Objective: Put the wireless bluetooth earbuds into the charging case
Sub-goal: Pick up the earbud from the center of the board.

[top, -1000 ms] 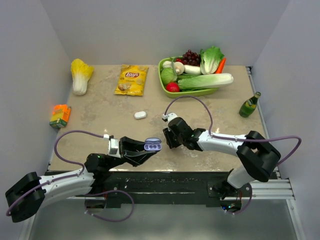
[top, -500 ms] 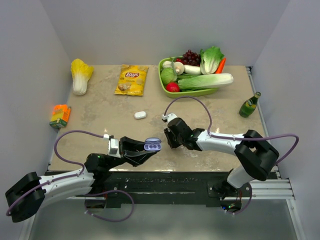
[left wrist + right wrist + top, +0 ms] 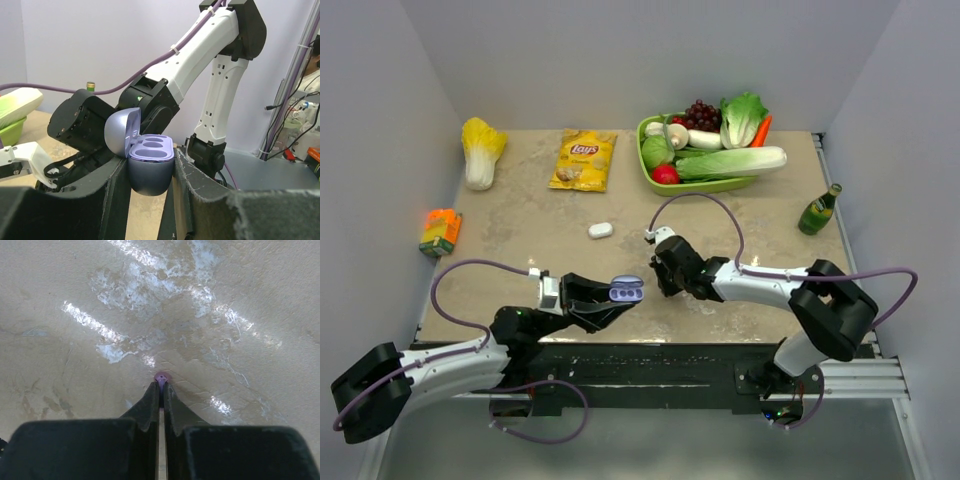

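My left gripper [image 3: 620, 297] is shut on the lilac charging case [image 3: 626, 290], held above the table near the front edge. In the left wrist view the case [image 3: 149, 167] sits between my fingers [image 3: 112, 185] with its lid open and its wells empty. My right gripper [image 3: 663, 283] is low over the table just right of the case. In the right wrist view its tips [image 3: 161, 385] are shut on a tiny lilac earbud [image 3: 162, 377] that pokes out at the tip. A small white case-like object [image 3: 600, 230] lies further back. The other earbuds are not visible.
A green tray of vegetables [image 3: 650, 175] stands at the back right. A Lay's chip bag [image 3: 583, 160] and a cabbage [image 3: 481, 148] lie at the back left. An orange carton [image 3: 440, 231] is at the left edge, a green bottle [image 3: 818, 211] at the right.
My right gripper has shifted slightly at the table by the case. The left arm and the case have stayed in place.
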Robot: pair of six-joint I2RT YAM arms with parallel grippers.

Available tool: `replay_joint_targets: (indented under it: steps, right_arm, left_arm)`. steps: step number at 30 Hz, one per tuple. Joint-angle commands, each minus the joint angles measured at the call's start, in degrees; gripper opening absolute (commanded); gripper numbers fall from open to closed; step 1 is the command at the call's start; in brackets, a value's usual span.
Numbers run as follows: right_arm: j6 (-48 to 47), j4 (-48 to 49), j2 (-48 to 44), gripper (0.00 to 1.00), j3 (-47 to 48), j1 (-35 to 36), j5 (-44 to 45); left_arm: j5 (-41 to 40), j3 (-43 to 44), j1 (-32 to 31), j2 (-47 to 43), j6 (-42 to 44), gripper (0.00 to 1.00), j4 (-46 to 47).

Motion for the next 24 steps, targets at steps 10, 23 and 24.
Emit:
replay_joint_targets:
  steps: [10, 23, 24]
  right_arm:
    - [3.5, -0.4, -36.4, 0.00, -0.3, 0.3, 12.0]
    - [-11.0, -6.7, -45.3, 0.00, 11.7, 0.8, -22.5]
    - [-11.4, -7.5, -45.4, 0.00, 12.3, 1.5, -23.1]
  left_arm:
    - [-15.8, -17.1, -0.1, -1.4, -0.4, 0.00, 30.9]
    - [0.5, -7.8, 2.4, 4.6, -3.5, 0.00, 22.0]
    - [3.2, -6.3, 2.7, 4.3, -3.8, 0.00, 20.1]
